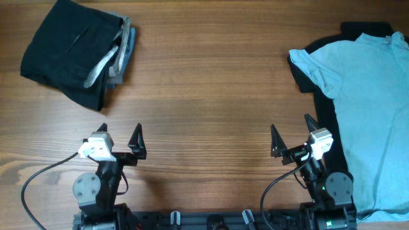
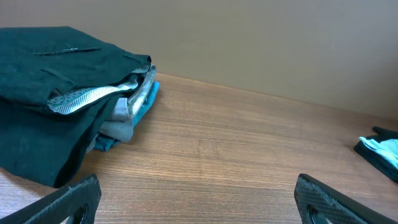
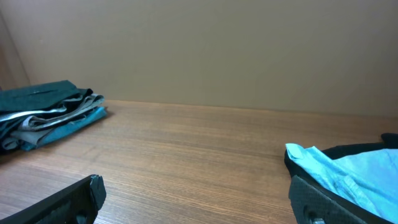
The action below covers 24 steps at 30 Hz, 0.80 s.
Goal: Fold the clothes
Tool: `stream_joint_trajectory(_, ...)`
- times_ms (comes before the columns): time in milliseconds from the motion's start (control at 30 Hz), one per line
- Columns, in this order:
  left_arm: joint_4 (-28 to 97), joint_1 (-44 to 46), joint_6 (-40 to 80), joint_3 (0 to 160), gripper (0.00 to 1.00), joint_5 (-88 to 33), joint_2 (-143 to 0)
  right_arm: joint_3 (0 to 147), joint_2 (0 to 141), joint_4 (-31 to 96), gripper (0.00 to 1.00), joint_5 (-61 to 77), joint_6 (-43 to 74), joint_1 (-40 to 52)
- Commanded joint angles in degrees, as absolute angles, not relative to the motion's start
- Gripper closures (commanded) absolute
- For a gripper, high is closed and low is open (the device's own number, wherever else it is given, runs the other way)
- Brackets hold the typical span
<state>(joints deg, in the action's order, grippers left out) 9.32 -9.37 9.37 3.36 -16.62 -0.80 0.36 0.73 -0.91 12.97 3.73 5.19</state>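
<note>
Black jaws of the left gripper (image 1: 120,133) and right gripper (image 1: 292,131) stand wide apart and hold nothing, at 7 and 5 o'clock on the table (image 1: 211,83). Light blue shirt (image 1: 367,108) lies at 3 o'clock over a black garment (image 1: 321,118); folded stack (image 1: 70,54) sits at 10 o'clock. Judged: no fold begun; next move calls for grasping the shirt and drawing it centreward. Shirt's right side is cut off; the stack's layers cannot be counted.

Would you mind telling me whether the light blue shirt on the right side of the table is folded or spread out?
Spread out: the light blue shirt lies flat, one sleeve extended, over a black garment.
</note>
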Motion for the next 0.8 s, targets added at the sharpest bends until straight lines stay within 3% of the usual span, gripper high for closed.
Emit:
stream_joint_trajectory(0,9.0,-9.1,9.9,2.9,0.00,-17.3,-0.9,0.3,0.8,-1.0,0.00,12.2,3.1,5.4)
stream_joint_trajectory(533,7.5,-9.1,9.9,2.9,0.00,-17.3,-0.9,0.3,0.8,-1.1,0.00,12.5,3.3,5.4)
stream_joint_trajectory(667,9.1,-9.1,10.0,2.9,0.00,-19.0,-1.1,0.3,0.8,-1.3,0.00,12.6,9.2,5.4)
stream_joint_trajectory(767,-0.1,-9.1,12.1,3.1,0.00,-26.5,-1.1,1.9,0.8,-3.0,0.00,18.7,9.0,5.4)
